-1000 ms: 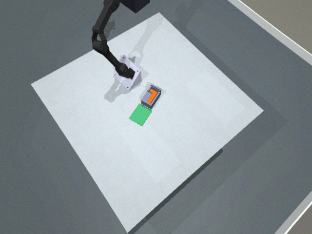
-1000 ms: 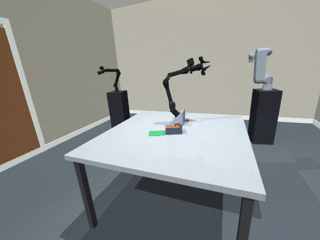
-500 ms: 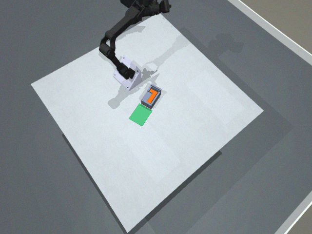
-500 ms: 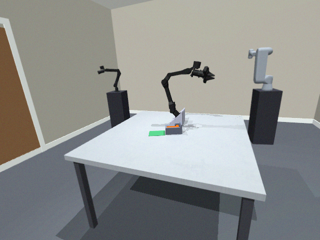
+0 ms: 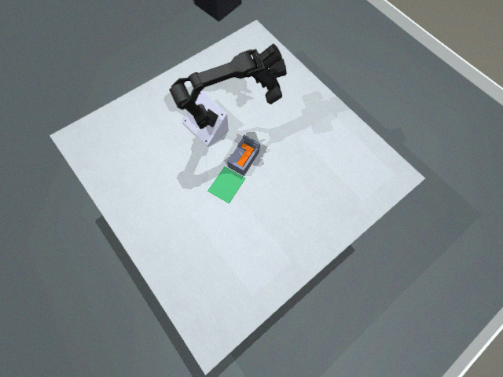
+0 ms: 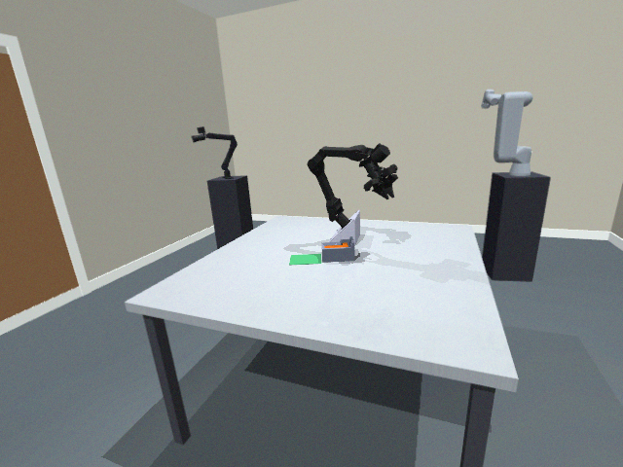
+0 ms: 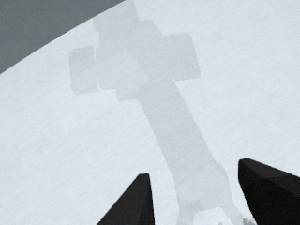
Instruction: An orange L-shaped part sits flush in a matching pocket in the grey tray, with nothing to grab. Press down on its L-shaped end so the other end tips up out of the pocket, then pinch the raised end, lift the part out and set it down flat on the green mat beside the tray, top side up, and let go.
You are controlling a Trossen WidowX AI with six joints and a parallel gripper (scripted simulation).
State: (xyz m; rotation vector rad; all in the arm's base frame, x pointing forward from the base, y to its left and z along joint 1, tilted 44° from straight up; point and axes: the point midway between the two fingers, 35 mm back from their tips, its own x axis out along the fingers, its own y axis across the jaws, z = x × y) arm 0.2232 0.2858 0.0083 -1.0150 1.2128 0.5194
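Top: the orange L-shaped part (image 5: 245, 155) (image 6: 336, 246) lies in the grey tray (image 5: 236, 165) (image 6: 338, 253), long axis pointing toward the green square mat (image 5: 226, 185) (image 6: 305, 260); the black metal pincer (image 5: 273, 96) (image 6: 390, 196) (image 7: 194, 176) is well off to one side. Exterior: it hangs high above the tray's level. Wrist: fingers parted, nothing between.

Robotics lab or test rm, w/ arms on a table and on stands.
Black robot arm (image 5: 219, 75) (image 6: 327, 188) on a big white table (image 5: 259, 243) (image 6: 321, 302) w/ dark legs; behind it, a small black arm (image 6: 232, 151) and a lt-grey arm (image 6: 509, 125), each on its own dark pedestal (image 6: 231, 211) (image 6: 515, 226). Plain beige walls (image 6: 402, 65), grey flr (image 5: 405, 283) (image 6: 60, 392), white baseboards, brown door (image 6: 30, 200) at L edge of ext. view.
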